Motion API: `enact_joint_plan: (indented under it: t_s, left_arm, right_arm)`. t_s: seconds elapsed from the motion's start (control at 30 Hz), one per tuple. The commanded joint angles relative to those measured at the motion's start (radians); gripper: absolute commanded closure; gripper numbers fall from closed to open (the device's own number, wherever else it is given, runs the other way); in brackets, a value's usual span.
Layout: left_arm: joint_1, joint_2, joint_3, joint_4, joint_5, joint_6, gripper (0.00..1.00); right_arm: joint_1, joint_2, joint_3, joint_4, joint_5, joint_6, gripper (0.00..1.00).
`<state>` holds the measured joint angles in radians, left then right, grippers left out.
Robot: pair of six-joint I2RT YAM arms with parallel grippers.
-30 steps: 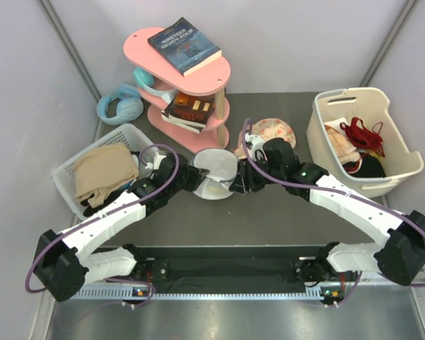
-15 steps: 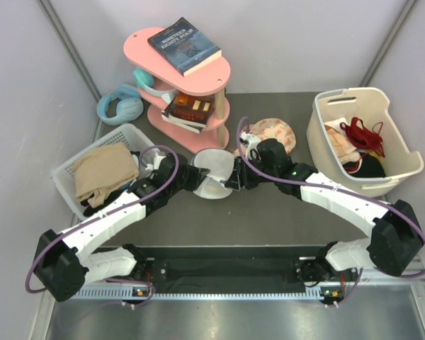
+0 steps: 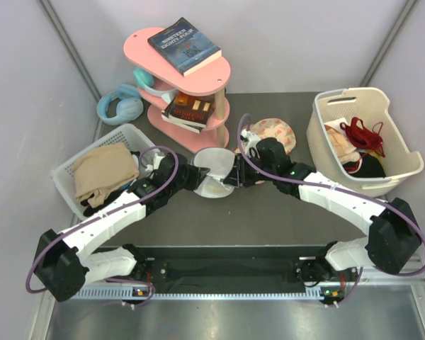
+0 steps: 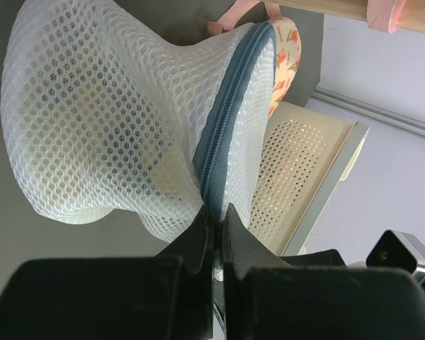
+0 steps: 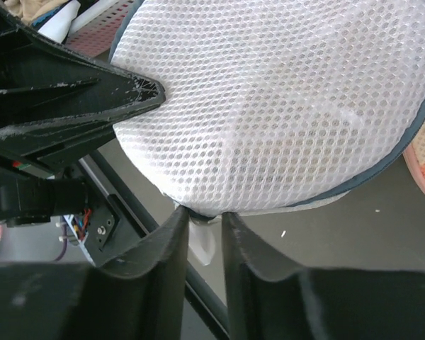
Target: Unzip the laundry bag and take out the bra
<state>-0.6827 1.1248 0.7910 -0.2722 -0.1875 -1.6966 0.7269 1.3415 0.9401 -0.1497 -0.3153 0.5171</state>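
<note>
Laundry bag, grey table, pale walls

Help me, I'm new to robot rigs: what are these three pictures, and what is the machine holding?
The machine is a left arm and a right arm bolted at the near edge of a table. One picture looks down from above; the other two come from a camera on each wrist. The left gripper and right gripper each pinch the rim of a mesh laundry bag, its zip closed where visible. Around it: a pink shelf with books, blue headphones, a peach floral cloth, a white basket and a cream basket of clothes.
</note>
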Motion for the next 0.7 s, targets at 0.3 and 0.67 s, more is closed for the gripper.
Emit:
enact_joint_plan:
  t_s: [0.3,0.67]
  left_arm:
    - [-0.002,-0.025,-0.021,0.071,-0.004,-0.048,1.0]
    - [0.093,-0.085,-0.062,0.071,0.063,0.077,1.0]
  right_arm:
    - [0.02,0.015,0.022,0.03,0.027,0.006,1.0]
    - [-0.012,-0.033,0.0,-0.076,0.176,-0.043,1.0]
